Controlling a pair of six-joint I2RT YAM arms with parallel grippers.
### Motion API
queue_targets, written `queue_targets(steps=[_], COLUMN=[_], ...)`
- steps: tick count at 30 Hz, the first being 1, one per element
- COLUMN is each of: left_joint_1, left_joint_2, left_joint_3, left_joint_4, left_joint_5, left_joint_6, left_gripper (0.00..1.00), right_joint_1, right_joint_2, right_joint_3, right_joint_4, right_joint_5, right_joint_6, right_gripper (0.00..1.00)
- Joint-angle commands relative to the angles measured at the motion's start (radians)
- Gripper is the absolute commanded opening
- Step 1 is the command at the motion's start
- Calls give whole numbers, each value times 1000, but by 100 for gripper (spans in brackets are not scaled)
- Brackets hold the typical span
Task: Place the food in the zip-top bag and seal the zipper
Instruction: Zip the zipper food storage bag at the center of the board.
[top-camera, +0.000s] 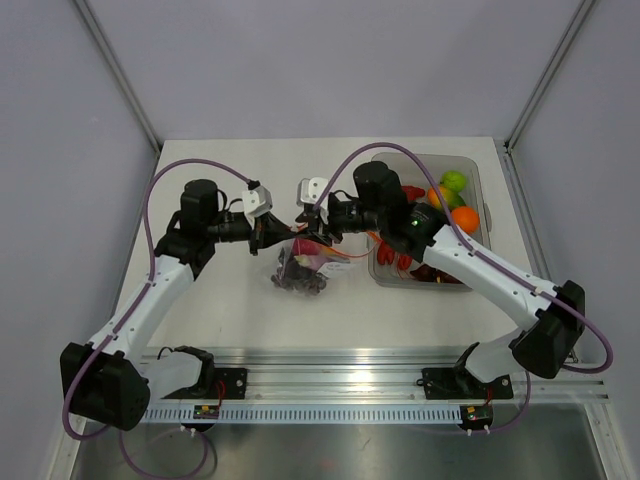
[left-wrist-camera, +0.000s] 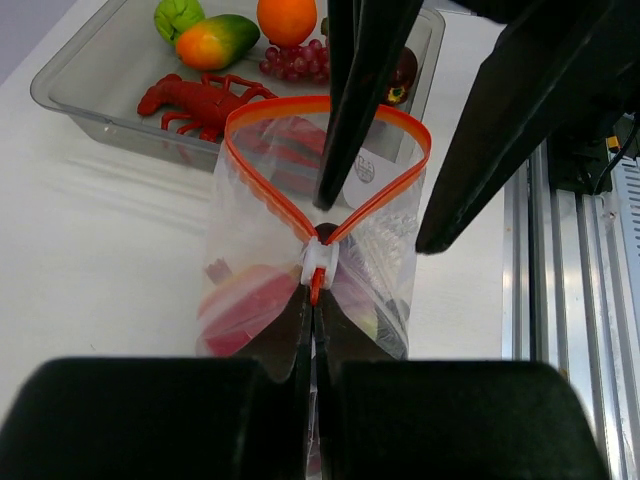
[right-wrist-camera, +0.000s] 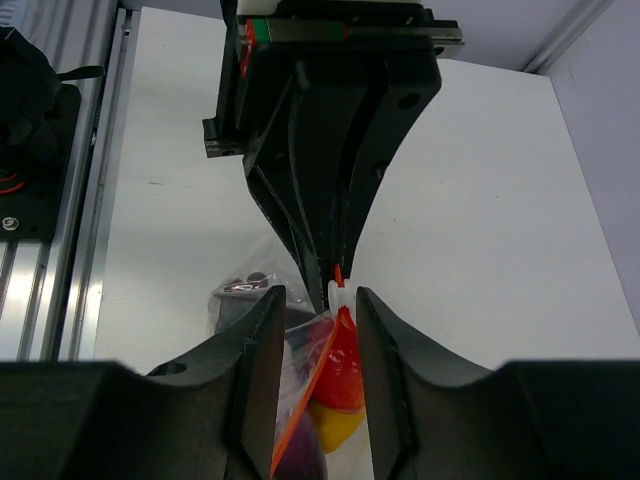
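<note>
Zip-top bag (left-wrist-camera: 250, 240): 1 unit, clear, held by its top edge over the white table (left-wrist-camera: 100, 230), between the 2 grippers and just beside the tub (left-wrist-camera: 60, 95).

Zipper (left-wrist-camera: 262, 170): 1 red-orange strip. It is spread into an open loop at the bag mouth and drawn together at 1 white slider (left-wrist-camera: 320, 262).

Left gripper (left-wrist-camera: 313, 300): both fingers are pressed together on the zipper, directly at the slider.

Right gripper (right-wrist-camera: 318, 300): the 2 fingers stand apart and grip nothing. 1 side of the strip runs between them. In the left wrist view, 1 finger reaches into the mouth loop and the other stays outside the bag.

Bag contents: food in 3 colours, namely a red piece (right-wrist-camera: 345, 365), a yellow piece (right-wrist-camera: 335, 420) and a dark purple piece (right-wrist-camera: 300, 460). The number of pieces cannot be told through the creased plastic.

Tub contents, 6 items:
- 1 green fruit (left-wrist-camera: 178, 17)
- 1 orange-green mango (left-wrist-camera: 215, 40)
- 1 orange (left-wrist-camera: 287, 20)
- 1 bunch of red grapes (left-wrist-camera: 290, 60)
- 1 red lobster (left-wrist-camera: 200, 100)
- 1 dark item (left-wrist-camera: 403, 75), partly hidden behind a right finger
</note>
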Motion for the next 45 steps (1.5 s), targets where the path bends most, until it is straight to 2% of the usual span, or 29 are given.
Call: queue_targets(steps=[1,8,14,19,24,34,45], left_joint_1=[2,2,2,2,5,45,64], left_joint_2=[-36,-49,-49,-42,-23,-20,-20], left_joint_3=[25,36,38,39,47,33,13], left_joint_4=[96,36,10,-1,-4,2,107], left_joint_5=[55,58,58,55,52,12,-28], left_joint_6=[-12,31,49,57,45,40,-42], left_gripper=[0,0,0,0,0,0,0], right_joint_1=[15,15,15,15,15,14,14], right_joint_2=[35,65,72,47,35,-83,-189], right_joint_3=[37,34,26,4,0,-152,-264], right_joint_4=[6,23,46,73,64,104,81], right_joint_5=[36,31,28,23,17,72,123], right_joint_6=[-32,-27,-6,13,22,62,103], right_gripper=[41,40,22,21,0,0,0])
